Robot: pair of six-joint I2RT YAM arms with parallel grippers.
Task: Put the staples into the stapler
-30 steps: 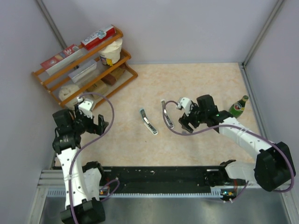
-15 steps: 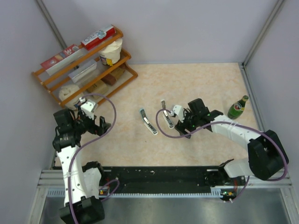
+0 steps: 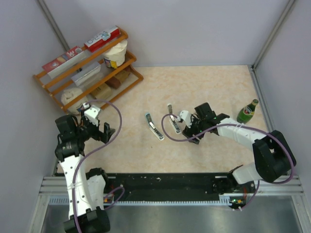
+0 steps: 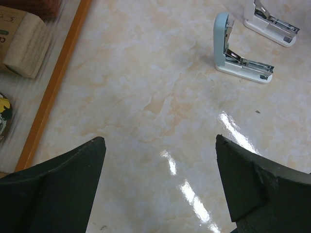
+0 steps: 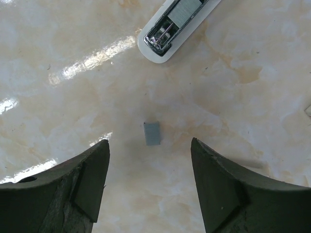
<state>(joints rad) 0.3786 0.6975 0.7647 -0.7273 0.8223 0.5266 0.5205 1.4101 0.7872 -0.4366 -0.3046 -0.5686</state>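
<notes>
You had the left jaws spread wide over the worktop (image 4: 146,97), gripping nothing. Right jaws were spread too, low over the worktop, straddling the staples (image 5: 152,133) without touching them. Staples lay flat, a small grey block, just short of the white stapler (image 5: 177,22), which sat open. Pale-blue stapler (image 4: 221,39) sat open near it, to its left. Green bottle (image 3: 248,111) stood upright, farther right.

The left arm (image 3: 68,167) and right arm (image 3: 241,133) were made of white links and black joints. A purple cable (image 3: 119,127) was looped along each, and dark wedge-shaped gripper fingers (image 4: 58,194) were fitted.
</notes>
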